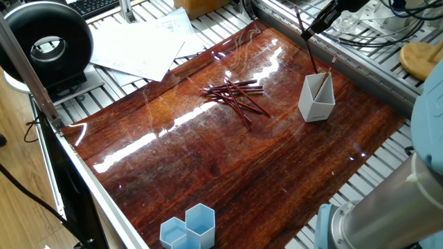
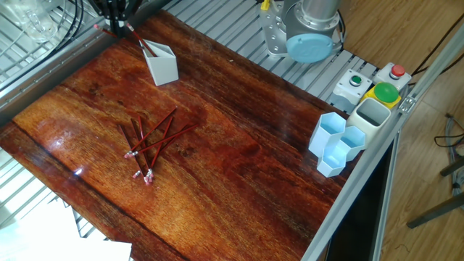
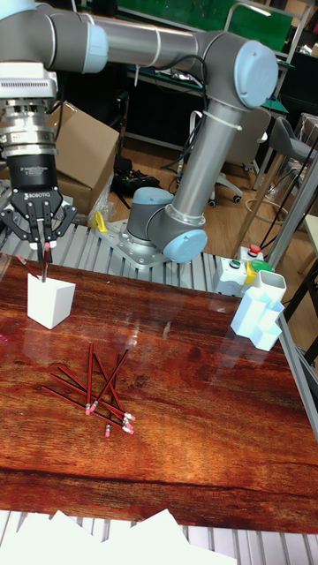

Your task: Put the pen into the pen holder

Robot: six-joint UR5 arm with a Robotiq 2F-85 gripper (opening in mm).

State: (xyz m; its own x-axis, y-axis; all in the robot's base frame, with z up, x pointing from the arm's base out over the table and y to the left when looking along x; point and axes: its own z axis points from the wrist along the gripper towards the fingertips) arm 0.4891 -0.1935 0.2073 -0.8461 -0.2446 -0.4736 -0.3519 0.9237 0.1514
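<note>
The white pen holder stands on the dark wooden table near its far edge. My gripper hangs just above it, shut on a dark red pen. The pen slants down with its lower end outside the holder, behind its rim. A second pen leans inside the holder. Several more red pens lie in a loose pile mid-table.
Light blue honeycomb cups stand at one table edge, beside a button box. Papers and a black round device lie off the table's far side. The arm's base sits beside the table.
</note>
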